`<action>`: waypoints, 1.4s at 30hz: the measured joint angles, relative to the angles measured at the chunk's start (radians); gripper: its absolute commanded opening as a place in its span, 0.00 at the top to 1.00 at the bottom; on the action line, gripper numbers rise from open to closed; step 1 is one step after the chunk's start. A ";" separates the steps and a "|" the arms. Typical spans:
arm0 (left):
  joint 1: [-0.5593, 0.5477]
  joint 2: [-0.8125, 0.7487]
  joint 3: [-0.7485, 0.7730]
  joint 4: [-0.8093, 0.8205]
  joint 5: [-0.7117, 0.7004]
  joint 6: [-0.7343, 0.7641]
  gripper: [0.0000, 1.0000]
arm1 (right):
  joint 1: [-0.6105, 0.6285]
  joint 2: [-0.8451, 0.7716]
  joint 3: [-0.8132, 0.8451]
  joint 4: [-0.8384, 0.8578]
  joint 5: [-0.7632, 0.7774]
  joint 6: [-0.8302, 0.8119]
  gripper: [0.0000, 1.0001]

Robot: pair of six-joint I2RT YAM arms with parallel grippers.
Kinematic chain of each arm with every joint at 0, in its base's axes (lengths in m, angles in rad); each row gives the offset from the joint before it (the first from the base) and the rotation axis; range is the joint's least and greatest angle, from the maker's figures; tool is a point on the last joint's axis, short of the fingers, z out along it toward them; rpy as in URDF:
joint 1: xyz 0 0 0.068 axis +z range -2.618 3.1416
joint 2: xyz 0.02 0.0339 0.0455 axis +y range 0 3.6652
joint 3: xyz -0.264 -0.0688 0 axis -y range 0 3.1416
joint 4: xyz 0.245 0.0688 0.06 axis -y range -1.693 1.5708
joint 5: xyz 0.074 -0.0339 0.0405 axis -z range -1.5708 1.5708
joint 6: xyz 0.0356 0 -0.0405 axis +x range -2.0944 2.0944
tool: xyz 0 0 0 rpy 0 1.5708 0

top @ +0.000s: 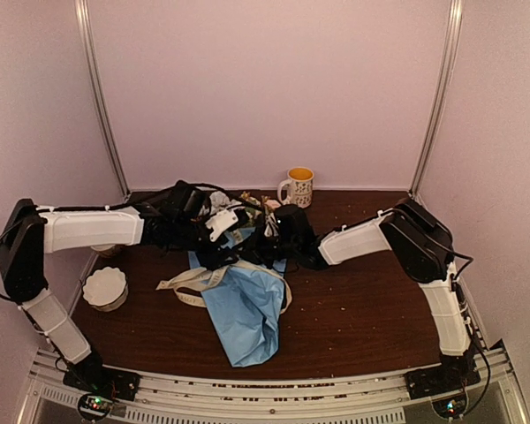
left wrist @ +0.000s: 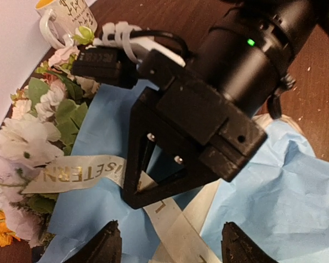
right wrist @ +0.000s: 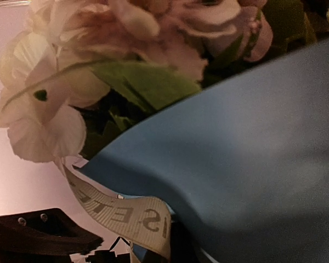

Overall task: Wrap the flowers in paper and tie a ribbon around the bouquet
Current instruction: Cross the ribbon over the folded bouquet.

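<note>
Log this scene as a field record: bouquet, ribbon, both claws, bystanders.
bouquet: blue paper cone with white and pink flower heads, lying on dark wooden table
ribbon: cream lettered fabric ribbon, laid across the cone
left claw: open, above ribbon
right claw: shut, at the ribbon; grip unclear
others: yellow-lined white mug behind; white fluted cup left

Left arm (top: 88, 230) and right arm (top: 358, 240) reach inward; left fingers (left wrist: 107, 246) spread apart; right fingers (left wrist: 132, 164) pressed together.
</note>
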 measured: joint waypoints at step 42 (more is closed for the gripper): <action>-0.001 -0.074 -0.184 0.278 -0.007 -0.019 1.00 | 0.023 -0.158 -0.002 -0.590 -0.043 -0.523 0.62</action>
